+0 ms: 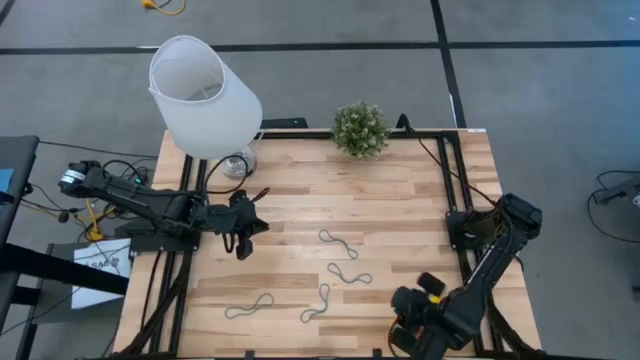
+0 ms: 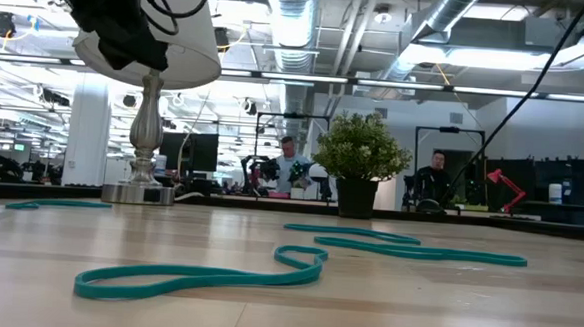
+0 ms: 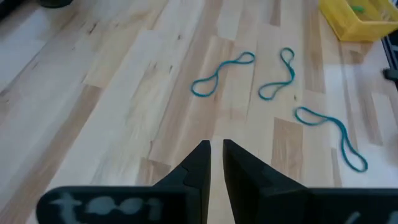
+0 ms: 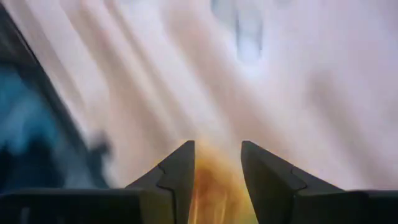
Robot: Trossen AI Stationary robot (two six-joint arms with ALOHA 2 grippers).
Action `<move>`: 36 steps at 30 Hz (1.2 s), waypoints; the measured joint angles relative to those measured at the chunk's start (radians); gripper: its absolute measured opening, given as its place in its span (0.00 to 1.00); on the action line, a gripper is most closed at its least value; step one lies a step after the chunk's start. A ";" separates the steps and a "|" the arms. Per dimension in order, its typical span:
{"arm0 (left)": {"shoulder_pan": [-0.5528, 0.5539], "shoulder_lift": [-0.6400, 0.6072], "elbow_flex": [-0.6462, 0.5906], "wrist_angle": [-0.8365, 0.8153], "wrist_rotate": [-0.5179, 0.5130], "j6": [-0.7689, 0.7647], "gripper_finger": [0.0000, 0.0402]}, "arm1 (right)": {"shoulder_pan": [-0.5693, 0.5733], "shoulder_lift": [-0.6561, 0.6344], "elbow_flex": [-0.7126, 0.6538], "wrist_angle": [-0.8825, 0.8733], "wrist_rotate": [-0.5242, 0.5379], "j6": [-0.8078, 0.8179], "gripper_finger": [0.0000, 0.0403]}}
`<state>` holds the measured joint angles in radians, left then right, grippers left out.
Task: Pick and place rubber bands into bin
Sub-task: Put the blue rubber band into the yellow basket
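Several teal rubber bands lie flat on the wooden table: two near the middle [image 1: 338,243] [image 1: 350,275] and two toward the near edge [image 1: 250,307] [image 1: 316,305]. Three of them show in the left wrist view [image 3: 222,73] [image 3: 278,78] [image 3: 333,134]. The yellow bin [image 3: 357,22] stands at the table's near right corner and holds something green; from above only a yellow scrap [image 1: 432,293] shows beside the right arm. My left gripper [image 1: 245,238] [image 3: 216,155] hovers left of the bands, shut and holding nothing. My right gripper [image 1: 412,322] [image 4: 217,162] is over the bin, open, with blurred yellow between its fingers.
A white lamp [image 1: 205,95] stands at the far left corner and a small potted plant [image 1: 360,128] at the far edge. Black cables run along the table's left and right edges. Bare wood lies between the bands and the far edge. People sit in the room behind [image 2: 290,163].
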<state>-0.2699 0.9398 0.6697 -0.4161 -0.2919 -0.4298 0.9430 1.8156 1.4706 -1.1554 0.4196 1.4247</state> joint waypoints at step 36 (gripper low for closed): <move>0.306 0.008 -0.238 -0.320 0.029 -0.223 0.08 | -0.323 -0.142 0.137 -0.331 0.809 -0.121 0.28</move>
<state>0.0366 0.9473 0.4320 -0.7359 -0.2625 -0.6525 0.6197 1.6738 1.6077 -1.4860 1.2284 1.3032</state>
